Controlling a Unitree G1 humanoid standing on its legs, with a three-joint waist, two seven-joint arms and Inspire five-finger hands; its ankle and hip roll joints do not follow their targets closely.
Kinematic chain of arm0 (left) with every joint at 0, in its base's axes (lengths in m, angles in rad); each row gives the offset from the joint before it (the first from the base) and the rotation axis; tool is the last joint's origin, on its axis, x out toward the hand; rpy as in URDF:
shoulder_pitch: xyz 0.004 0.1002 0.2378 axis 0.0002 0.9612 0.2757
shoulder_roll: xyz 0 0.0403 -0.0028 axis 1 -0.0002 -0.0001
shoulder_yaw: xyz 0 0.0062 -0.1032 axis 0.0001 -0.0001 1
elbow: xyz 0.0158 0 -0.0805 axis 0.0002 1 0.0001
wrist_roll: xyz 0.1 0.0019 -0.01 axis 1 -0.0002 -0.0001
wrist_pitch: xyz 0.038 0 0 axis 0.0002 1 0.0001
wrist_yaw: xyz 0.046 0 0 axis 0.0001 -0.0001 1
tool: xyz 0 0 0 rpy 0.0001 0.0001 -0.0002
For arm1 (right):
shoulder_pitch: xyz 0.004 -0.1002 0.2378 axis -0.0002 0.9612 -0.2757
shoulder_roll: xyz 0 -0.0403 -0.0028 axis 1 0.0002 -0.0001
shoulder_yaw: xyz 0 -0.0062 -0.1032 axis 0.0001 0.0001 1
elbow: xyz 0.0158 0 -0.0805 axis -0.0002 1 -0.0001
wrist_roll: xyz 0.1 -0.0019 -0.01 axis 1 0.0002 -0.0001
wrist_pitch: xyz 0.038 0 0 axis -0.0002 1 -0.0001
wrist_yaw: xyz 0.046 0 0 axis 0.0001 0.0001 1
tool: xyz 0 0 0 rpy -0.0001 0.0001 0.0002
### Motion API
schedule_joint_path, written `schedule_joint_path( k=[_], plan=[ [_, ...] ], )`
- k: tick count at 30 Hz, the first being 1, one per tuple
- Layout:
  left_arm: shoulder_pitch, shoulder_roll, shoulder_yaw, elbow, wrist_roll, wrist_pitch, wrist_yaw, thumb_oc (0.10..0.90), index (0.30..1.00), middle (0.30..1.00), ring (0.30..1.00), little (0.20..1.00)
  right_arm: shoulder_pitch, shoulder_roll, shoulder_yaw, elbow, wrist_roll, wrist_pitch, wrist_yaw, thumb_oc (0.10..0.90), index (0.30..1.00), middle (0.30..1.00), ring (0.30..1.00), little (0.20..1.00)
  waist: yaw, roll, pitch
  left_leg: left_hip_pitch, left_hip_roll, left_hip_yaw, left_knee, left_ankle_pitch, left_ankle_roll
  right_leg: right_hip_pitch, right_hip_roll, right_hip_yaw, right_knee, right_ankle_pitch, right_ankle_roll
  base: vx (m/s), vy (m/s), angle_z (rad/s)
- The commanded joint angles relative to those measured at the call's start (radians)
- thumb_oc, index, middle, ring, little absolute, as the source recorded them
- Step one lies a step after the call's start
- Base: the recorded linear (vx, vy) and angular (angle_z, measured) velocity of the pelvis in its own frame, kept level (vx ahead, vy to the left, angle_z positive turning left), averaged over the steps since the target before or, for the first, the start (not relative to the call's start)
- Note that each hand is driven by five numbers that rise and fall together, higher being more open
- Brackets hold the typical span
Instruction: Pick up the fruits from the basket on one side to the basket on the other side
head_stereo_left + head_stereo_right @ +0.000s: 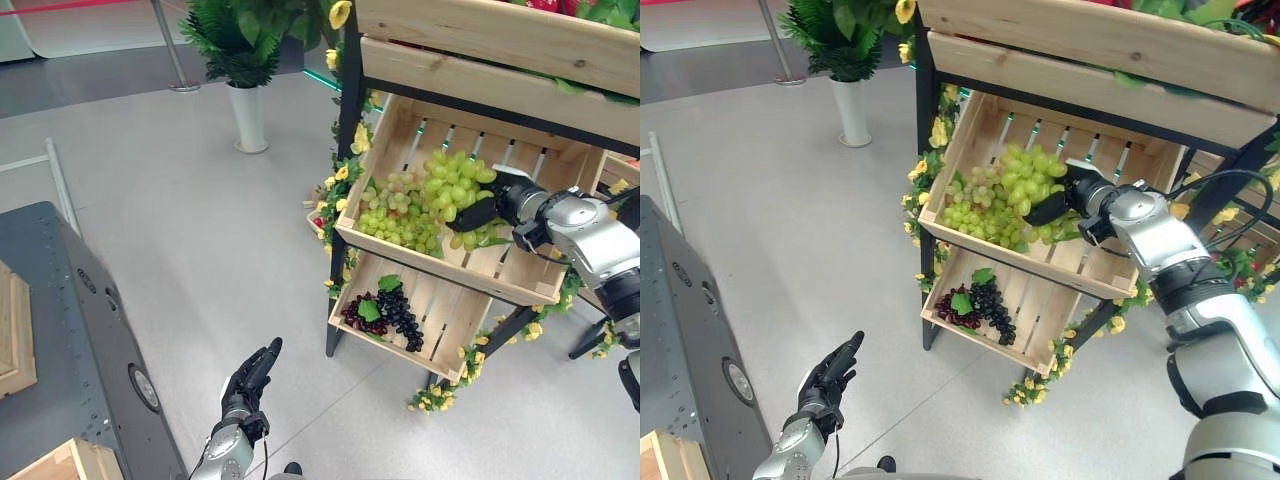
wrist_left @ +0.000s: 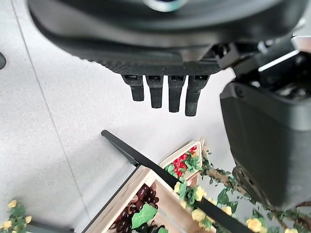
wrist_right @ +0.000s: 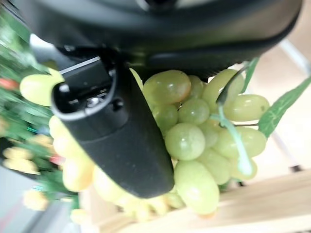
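Against the right hand (image 3: 116,141), thumb curled round, green grapes (image 3: 194,141).

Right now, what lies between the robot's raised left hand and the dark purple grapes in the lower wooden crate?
Bare grey floor separates the left hand from the dark purple grapes, seen in the left eye view.

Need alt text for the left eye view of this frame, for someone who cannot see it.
The robot's right hand grips a bunch of green grapes in the middle wooden crate of a flower-trimmed stand. Dark grapes lie in the crate below. The left hand hangs open over the grey floor.
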Motion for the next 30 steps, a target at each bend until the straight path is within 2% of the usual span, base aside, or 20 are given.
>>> schedule_joint_path(
  k=[1,7,8,9,10,11,18,23,30],
  plan=[
    [-0.119,0.056,-0.058,-0.022,0.054,-0.051,-0.005,0.8,0.9,0.9,0.9,0.9,-0.297,-0.053,0.039,0.077,-0.083,-0.05,-0.038,0.4,0.3,0.3,0.3,0.3,0.021,-0.051,-0.037,0.06,-0.041,-0.003,0.002,-0.146,0.027,0.072,-0.023,-0.042,0.007,-0.059,-0.037,0.0,-0.008,0.13],
    [-0.114,0.068,-0.055,-0.011,0.055,-0.055,-0.012,0.8,0.9,0.9,0.9,0.9,-0.355,-0.084,0.125,0.212,-0.292,-0.044,0.029,0.4,0.3,0.3,0.3,0.3,0.027,-0.05,-0.036,0.059,-0.04,-0.004,0.002,-0.143,0.028,0.071,-0.024,-0.042,0.007,-0.055,-0.035,0.0,-0.007,0.03],
    [-0.113,0.07,-0.056,-0.011,0.054,-0.056,-0.013,0.8,0.9,0.9,0.9,0.9,-0.374,-0.098,0.147,0.24,-0.353,-0.038,0.042,0.496,0.444,0.444,0.444,0.444,0.026,-0.05,-0.037,0.058,-0.041,-0.002,0.002,-0.142,0.028,0.07,-0.023,-0.04,0.007,-0.055,-0.035,0.0,0.0,0.0],
    [-0.113,0.07,-0.056,-0.011,0.054,-0.057,-0.014,0.8,0.9,0.9,0.9,0.9,-0.377,-0.1,0.151,0.245,-0.372,-0.035,0.045,0.536,0.505,0.505,0.505,0.505,0.026,-0.049,-0.037,0.058,-0.041,-0.002,0.002,-0.142,0.028,0.07,-0.023,-0.039,0.007,-0.055,-0.035,0.0,0.0,0.0],
    [-0.109,0.072,-0.059,-0.013,0.051,-0.062,-0.015,0.8,0.9,0.9,0.9,0.9,-0.394,-0.114,0.178,0.261,-0.468,-0.036,0.029,0.717,0.775,0.775,0.775,0.775,0.024,-0.049,-0.037,0.058,-0.041,0.0,0.002,-0.142,0.029,0.069,-0.023,-0.037,0.007,-0.054,-0.034,0.0,0.0,0.0],
    [-0.106,0.076,-0.063,-0.018,0.048,-0.063,-0.014,0.8,0.9,0.9,0.9,0.9,-0.416,-0.136,0.206,0.283,-0.507,-0.054,0.002,0.8,0.9,0.9,0.9,0.9,0.022,-0.049,-0.038,0.058,-0.039,0.004,0.002,-0.143,0.028,0.068,-0.022,-0.034,0.007,-0.053,-0.033,0.0,0.0,0.0],
    [-0.087,0.088,-0.063,-0.024,0.035,-0.072,-0.028,0.8,0.9,0.9,0.9,0.9,-0.462,-0.186,0.267,0.249,-0.597,-0.058,-0.028,0.8,0.9,0.9,0.9,0.9,0.008,-0.045,-0.047,0.057,-0.039,0.018,0.002,-0.144,0.03,0.059,-0.02,-0.017,0.007,-0.051,-0.029,0.0,0.005,-0.05],
    [-0.078,0.094,-0.058,-0.031,0.031,-0.067,-0.036,0.8,0.9,0.9,0.9,0.9,-0.443,-0.205,0.272,0.207,-0.593,-0.028,-0.013,0.8,0.9,0.9,0.9,0.9,-0.002,-0.041,-0.052,0.055,-0.038,0.03,0.002,-0.146,0.031,0.051,-0.02,-0.011,0.007,-0.051,-0.029,-0.01,0.01,-0.05],
    [-0.076,0.092,-0.049,-0.023,0.036,-0.061,-0.045,0.8,0.9,0.9,0.9,0.9,-0.406,-0.214,0.239,0.166,-0.563,-0.048,-0.065,0.8,0.9,0.9,0.9,0.9,-0.011,-0.038,-0.058,0.05,-0.036,0.039,0.002,-0.147,0.03,0.042,-0.021,-0.007,0.007,-0.05,-0.027,0.0,0.002,-0.02]
  ],
)
